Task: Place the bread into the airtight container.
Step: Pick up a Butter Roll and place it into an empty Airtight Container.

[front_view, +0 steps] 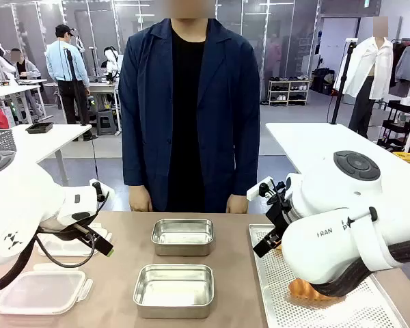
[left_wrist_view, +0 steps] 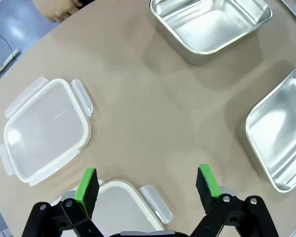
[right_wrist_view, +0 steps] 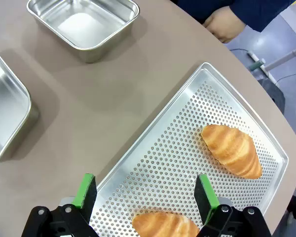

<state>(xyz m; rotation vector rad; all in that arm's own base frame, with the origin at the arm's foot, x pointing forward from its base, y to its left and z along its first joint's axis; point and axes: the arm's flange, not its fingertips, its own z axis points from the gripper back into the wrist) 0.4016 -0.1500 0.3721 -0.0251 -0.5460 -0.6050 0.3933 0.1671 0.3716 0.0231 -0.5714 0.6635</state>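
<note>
Our right hand hangs released above the tray, a croissant just beneath it; our left hand, also released and empty, hovers over a lid.

Legible lettering found on one item. Right arm, white casing facing the front camera: black capitals "IRAN", cut off where the casing curves away, with a single "P" just beside them. Left arm, white casing: a small black emblem, not readable as letters.
</note>
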